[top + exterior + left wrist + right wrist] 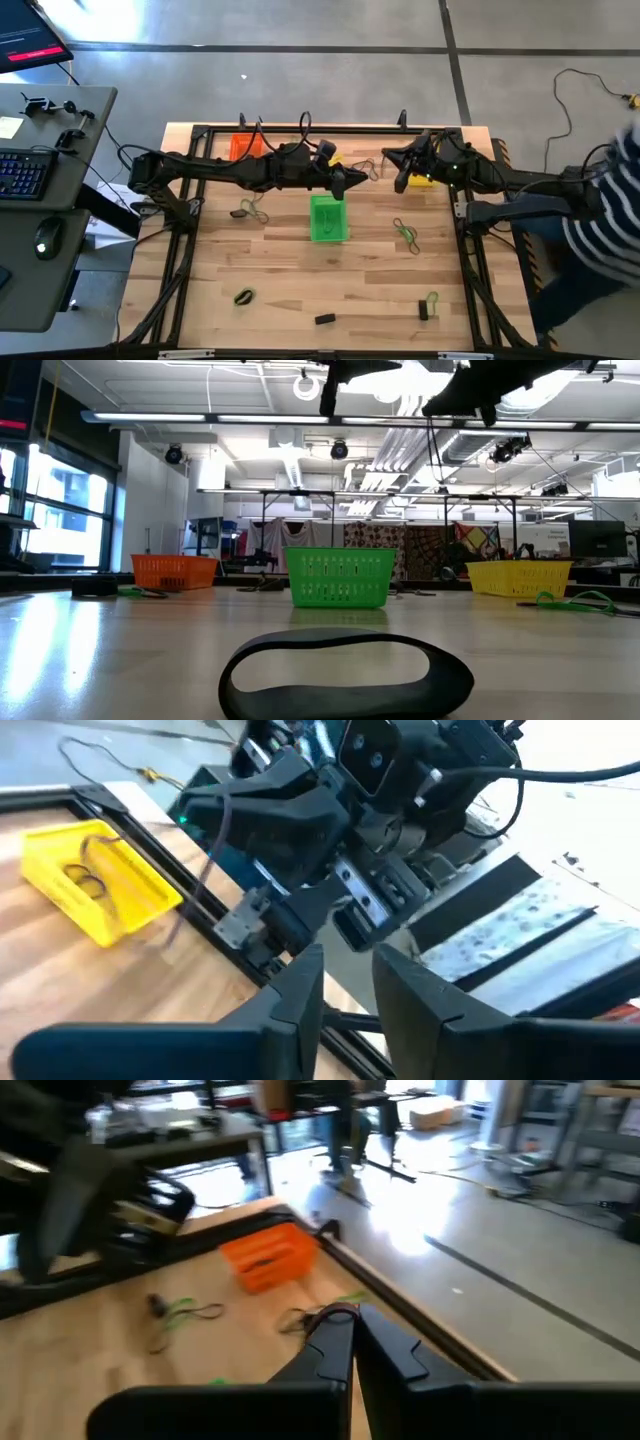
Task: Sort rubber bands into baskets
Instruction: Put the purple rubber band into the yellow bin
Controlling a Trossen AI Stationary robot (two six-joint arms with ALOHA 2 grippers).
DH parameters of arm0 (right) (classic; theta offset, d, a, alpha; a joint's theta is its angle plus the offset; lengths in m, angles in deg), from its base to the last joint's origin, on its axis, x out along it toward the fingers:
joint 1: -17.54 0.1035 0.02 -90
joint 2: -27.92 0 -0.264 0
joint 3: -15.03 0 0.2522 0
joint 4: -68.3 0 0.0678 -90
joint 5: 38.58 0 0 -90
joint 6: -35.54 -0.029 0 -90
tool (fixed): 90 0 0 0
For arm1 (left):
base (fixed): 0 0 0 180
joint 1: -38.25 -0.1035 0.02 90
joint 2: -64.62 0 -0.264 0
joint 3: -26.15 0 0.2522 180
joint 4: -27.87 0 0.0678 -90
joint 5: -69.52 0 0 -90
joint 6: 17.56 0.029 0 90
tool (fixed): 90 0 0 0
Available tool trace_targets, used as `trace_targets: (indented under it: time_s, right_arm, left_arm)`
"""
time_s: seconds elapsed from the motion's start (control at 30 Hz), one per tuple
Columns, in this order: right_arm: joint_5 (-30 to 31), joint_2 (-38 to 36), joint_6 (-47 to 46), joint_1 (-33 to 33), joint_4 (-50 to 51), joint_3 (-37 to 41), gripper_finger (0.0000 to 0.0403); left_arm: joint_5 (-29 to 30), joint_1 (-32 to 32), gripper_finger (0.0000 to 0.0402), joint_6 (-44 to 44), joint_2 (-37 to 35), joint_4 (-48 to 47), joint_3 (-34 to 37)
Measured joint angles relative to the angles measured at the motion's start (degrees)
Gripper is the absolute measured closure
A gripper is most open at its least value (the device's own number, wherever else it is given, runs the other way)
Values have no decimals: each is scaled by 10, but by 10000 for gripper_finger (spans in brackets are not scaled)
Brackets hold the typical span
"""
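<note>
three small slatted plastic baskets sit on the pale wooden counter [280, 290]. the green basket [328, 218] stands mid-counter, the orange basket [245, 146] at the far left, the yellow basket [421, 178] at the far right, partly under the right arm. in the left wrist view the yellow basket holds a couple of thin tan loops [85, 878].

the rubber bands lie scattered as thin loops and little dark bundles. a tan-and-dark tangle [247, 210] lies left of the green basket, a green loop [407, 233] lies to its right. nearer the front edge are a green-and-dark loop [244, 296] at the left, a small black bundle [324, 319] in the middle, and a green loop beside a dark bundle [427, 304] at the right. in the low view a wide black band [345, 673] lies flat close to the camera, forming a flattened oval.

the left end effector [362, 179] hangs above the counter, just beyond the green basket toward the yellow one; its fingers [300, 985] stand slightly apart with nothing between them. the right end effector [403, 181] hovers close by, next to the yellow basket, its fingers [335, 1342] pressed together on a thin dark band. the two tips are near each other but apart.

a person in a striped sleeve [615, 210] stands at the right edge of the counter.
</note>
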Motion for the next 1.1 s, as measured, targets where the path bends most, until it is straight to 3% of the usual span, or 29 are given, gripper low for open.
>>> trace_targets:
  time_s: [0.13, 0.53, 0.77, 1.1]
  right_arm:
    - [36, -20, 0, -25, 41, 0, 403]
    - [186, -57, -74, -114, 266, 0, 403]
    - [213, -45, -122, -172, 337, 0, 403]
    - [206, 4, -126, -233, 345, 0, 403]
  left_arm:
    - [26, -3, 309, 33, 0, -23, 0]
    - [26, -11, 308, 77, 0, -29, 0]
    - [26, -11, 308, 78, 0, -29, 0]
    - [26, -11, 311, 127, 0, -76, 0]
